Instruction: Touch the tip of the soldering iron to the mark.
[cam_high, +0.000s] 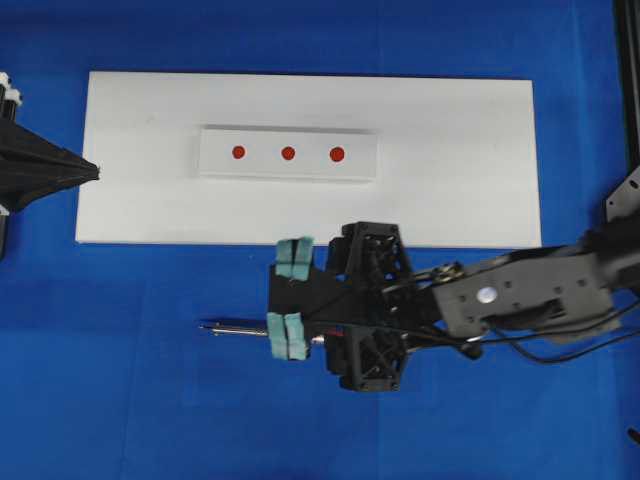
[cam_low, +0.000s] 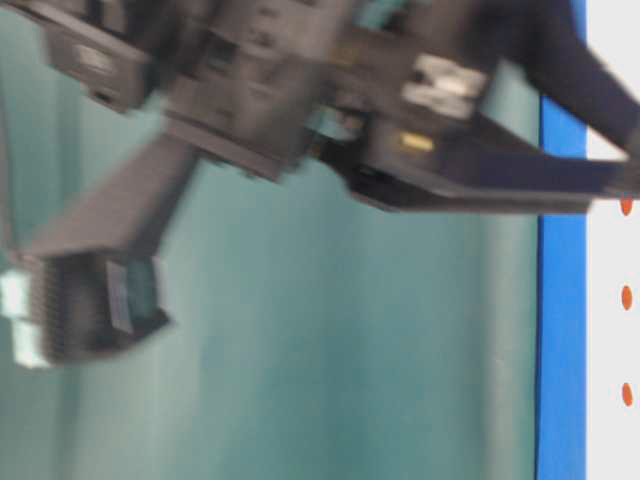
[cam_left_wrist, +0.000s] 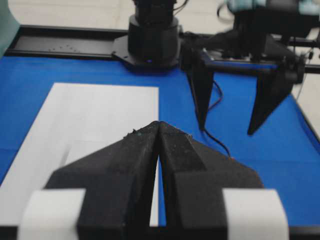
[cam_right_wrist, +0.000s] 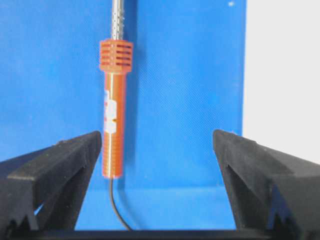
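The soldering iron (cam_high: 235, 327) lies flat on the blue mat with its silver tip pointing left. Its orange handle (cam_right_wrist: 112, 125) and black cord (cam_right_wrist: 116, 210) show in the right wrist view. My right gripper (cam_high: 290, 297) hovers open over it. The handle sits close against one finger (cam_right_wrist: 75, 155), with a wide gap to the other, and nothing is gripped. Three red marks (cam_high: 288, 153) sit in a row on a white strip (cam_high: 262, 166). My left gripper (cam_high: 93, 172) is shut and empty at the board's left end, its tips meeting (cam_left_wrist: 159, 125).
The strip rests on a large white board (cam_high: 450, 150) on the blue mat (cam_high: 120, 380). The right arm (cam_high: 520, 295) reaches in from the right, with cables trailing. The table-level view is mostly filled by that blurred arm (cam_low: 300, 90).
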